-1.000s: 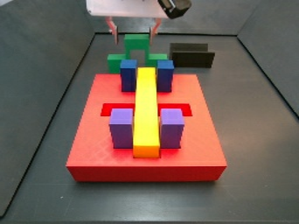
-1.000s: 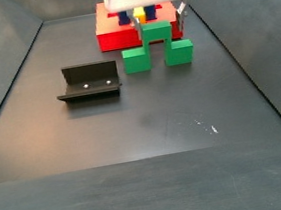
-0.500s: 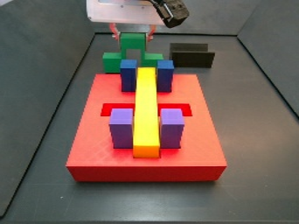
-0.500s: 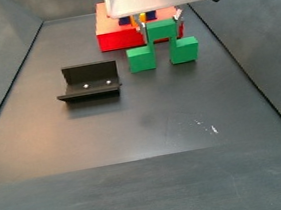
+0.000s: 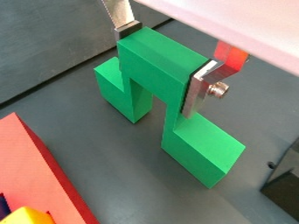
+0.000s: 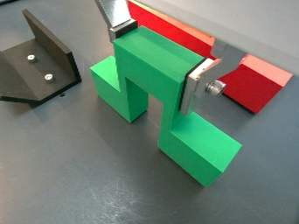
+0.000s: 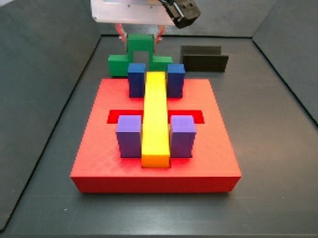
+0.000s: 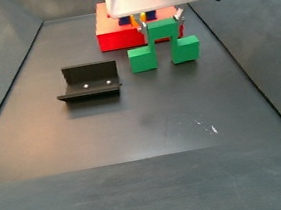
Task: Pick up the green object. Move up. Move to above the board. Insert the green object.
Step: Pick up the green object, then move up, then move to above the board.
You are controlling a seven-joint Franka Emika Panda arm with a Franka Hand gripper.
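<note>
The green object point(image 7: 143, 48) stands on the dark floor just behind the board point(image 7: 106, 153), its raised centre cube between two lower cubes. My gripper point(image 7: 143, 37) is down over it. In both wrist views the two silver fingers press on opposite sides of the centre cube point(image 5: 163, 70) point(image 6: 158, 70), so the gripper point(image 5: 162, 57) point(image 6: 160, 54) is shut on it. The piece's lower cubes point(image 8: 137, 59) still rest on the floor. The board is a red slab bearing a yellow bar point(image 7: 155, 116), blue blocks point(image 7: 137, 80) and purple blocks point(image 7: 129, 138).
The fixture point(image 8: 89, 82) point(image 7: 205, 58) stands on the floor to one side of the green object and shows in a wrist view point(image 6: 35, 66). The red board's edge lies close in front of the piece point(image 6: 176, 31). Dark walls bound the floor.
The gripper has stayed down over the green object and its fingers sit around the centre cube. It has also closed on the centre cube.
</note>
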